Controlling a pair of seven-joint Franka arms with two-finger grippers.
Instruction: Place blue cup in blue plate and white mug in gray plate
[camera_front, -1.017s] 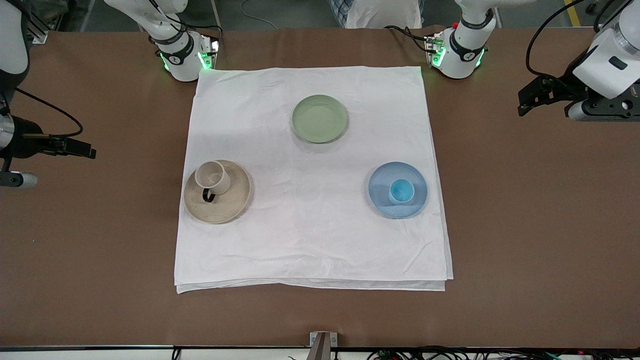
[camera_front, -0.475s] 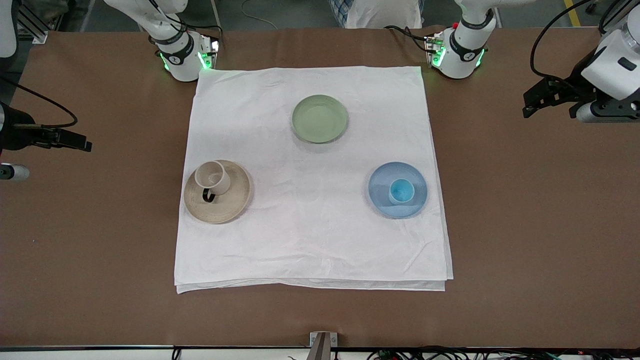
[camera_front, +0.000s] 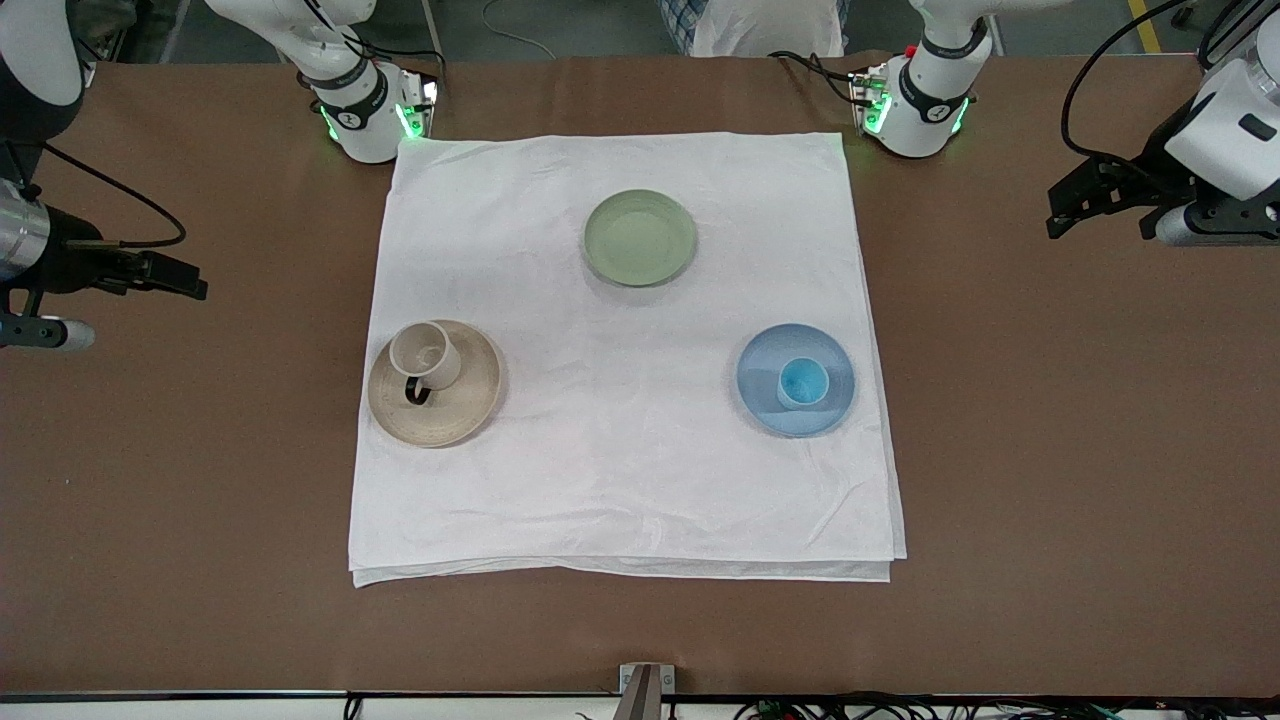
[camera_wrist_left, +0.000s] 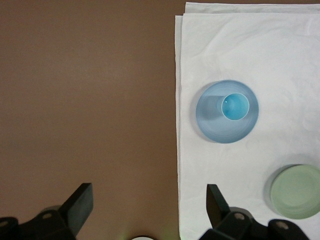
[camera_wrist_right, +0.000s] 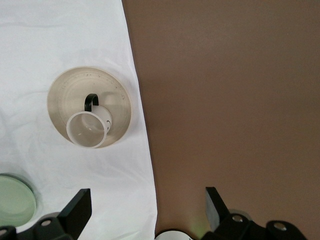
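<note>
The blue cup (camera_front: 803, 383) stands upright in the blue plate (camera_front: 762, 400) on the white cloth, toward the left arm's end; both show in the left wrist view, cup (camera_wrist_left: 235, 106) in plate (camera_wrist_left: 212, 125). The white mug (camera_front: 425, 355) with its dark handle stands in the gray plate (camera_front: 470, 405), toward the right arm's end; the right wrist view shows mug (camera_wrist_right: 89, 129) and plate (camera_wrist_right: 65, 95). My left gripper (camera_front: 1075, 200) is open and empty, high over bare table at its end. My right gripper (camera_front: 165, 275) is open and empty over bare table at its end.
A pale green plate (camera_front: 639, 237) lies on the white cloth (camera_front: 620, 480), farther from the front camera than the other plates. The two arm bases stand at the cloth's far corners. Brown table surrounds the cloth.
My right gripper has shifted slightly toward the cloth. My left gripper has barely moved. The cups and plates have not moved.
</note>
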